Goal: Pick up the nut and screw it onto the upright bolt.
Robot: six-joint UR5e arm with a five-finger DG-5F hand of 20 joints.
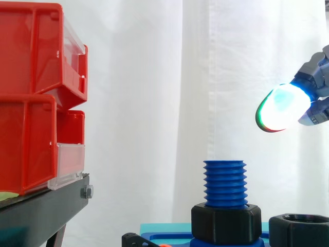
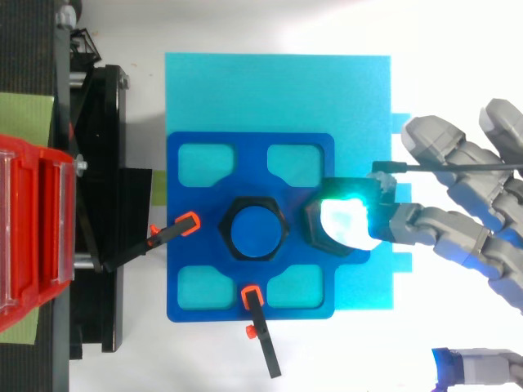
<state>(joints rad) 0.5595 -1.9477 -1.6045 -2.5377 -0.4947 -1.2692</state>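
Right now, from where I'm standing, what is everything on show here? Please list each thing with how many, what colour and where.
Bolt: one, blue, upright in the middle of the plate.
Hex collar: one, black, around the bolt's foot.
Nut: one, black, beside the bolt on the arm's side.
Plate: one, dark blue, on the sheet.
Sheet: one, cyan, under the plate.
Clamps: two, black with orange tips, at two plate edges.
Bins: two, red, stacked on the stand.
Stand: one, black, at the side view's left.
Curtain: one, white, behind everything.
Robot hand: one, grey with a glowing fingertip, open, above the nut.
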